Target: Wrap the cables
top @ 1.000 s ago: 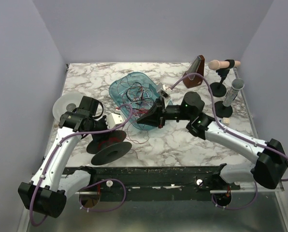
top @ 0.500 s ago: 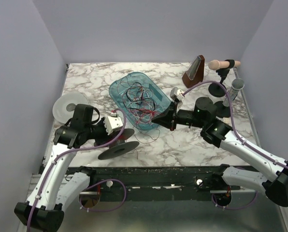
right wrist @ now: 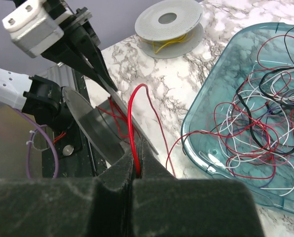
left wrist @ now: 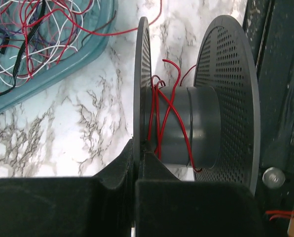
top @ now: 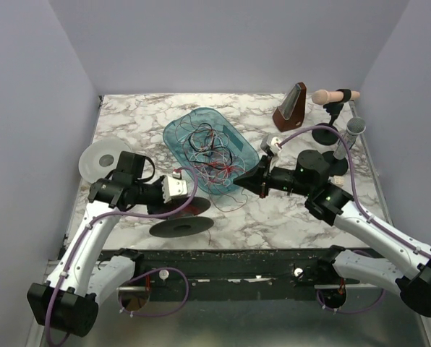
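Observation:
The cables (top: 210,148) lie as a tangle of thin red, black and white loops in a teal tray (top: 173,134). One red cable (right wrist: 132,123) runs out of the tray and is pinched in my right gripper (right wrist: 137,168), which is shut on it just right of the tray (top: 239,181). The same red strand is wound a few turns round the hub of a dark spool (left wrist: 196,128). My left gripper (left wrist: 138,148) is shut on the spool's thin far flange, and the spool (top: 179,217) sits near the table's front edge.
A white spool with yellow wire (top: 98,160) lies at the left edge. A metronome (top: 291,106) and two microphones on stands (top: 336,97) (top: 349,137) stand at the back right. A black rail (top: 237,264) runs along the front edge.
My left gripper has closed on the spool's flange and shifted the spool slightly right. The right gripper has drawn back to the right with the red cable.

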Tool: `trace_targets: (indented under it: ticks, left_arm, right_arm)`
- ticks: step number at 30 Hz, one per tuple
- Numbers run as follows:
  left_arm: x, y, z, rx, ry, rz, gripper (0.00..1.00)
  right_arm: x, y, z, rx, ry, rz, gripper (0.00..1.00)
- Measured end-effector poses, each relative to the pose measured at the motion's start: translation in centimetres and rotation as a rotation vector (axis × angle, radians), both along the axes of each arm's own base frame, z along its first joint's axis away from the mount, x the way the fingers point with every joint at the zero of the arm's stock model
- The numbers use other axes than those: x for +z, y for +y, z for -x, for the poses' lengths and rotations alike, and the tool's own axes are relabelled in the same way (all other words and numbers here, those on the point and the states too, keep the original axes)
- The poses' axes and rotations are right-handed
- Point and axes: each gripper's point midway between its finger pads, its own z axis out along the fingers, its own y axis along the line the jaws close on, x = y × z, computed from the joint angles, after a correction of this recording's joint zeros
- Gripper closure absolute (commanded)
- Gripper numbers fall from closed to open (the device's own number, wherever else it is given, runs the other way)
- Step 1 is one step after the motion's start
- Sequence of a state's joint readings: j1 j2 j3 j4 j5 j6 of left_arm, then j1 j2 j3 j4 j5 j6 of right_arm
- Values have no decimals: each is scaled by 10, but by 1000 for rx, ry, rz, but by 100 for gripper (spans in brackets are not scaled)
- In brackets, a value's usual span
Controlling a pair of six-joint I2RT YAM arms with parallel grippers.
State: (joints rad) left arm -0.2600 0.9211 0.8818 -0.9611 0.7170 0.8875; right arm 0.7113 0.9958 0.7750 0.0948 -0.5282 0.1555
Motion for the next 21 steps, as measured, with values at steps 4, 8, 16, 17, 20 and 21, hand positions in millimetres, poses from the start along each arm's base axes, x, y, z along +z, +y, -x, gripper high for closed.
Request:
trace_targets:
  ticks: [4,8,16,17,20,21]
  left_arm:
    - [-1,17,5,-80,-57,-79,39]
    - [-18,39,8,-74,-73,-164,22]
    - [6,40,5,-130,-61,-186,3]
    - [16,38,2,-134,-77,-175,5]
    - [46,24,-6,-128,-112,-98,11]
    - [54,16,-8,-113,-108,-64,12]
  right_arm:
    - [-2,0,0,0,6,5,99]
    - [-6,0,0,1,18,17,99]
    - [-14,-2,1,4,16,42,99]
    - [-16,-3,2,4,18,44,99]
    - [-21,-3,3,4,26,52,99]
    - [-22,-4,3,4,30,55,99]
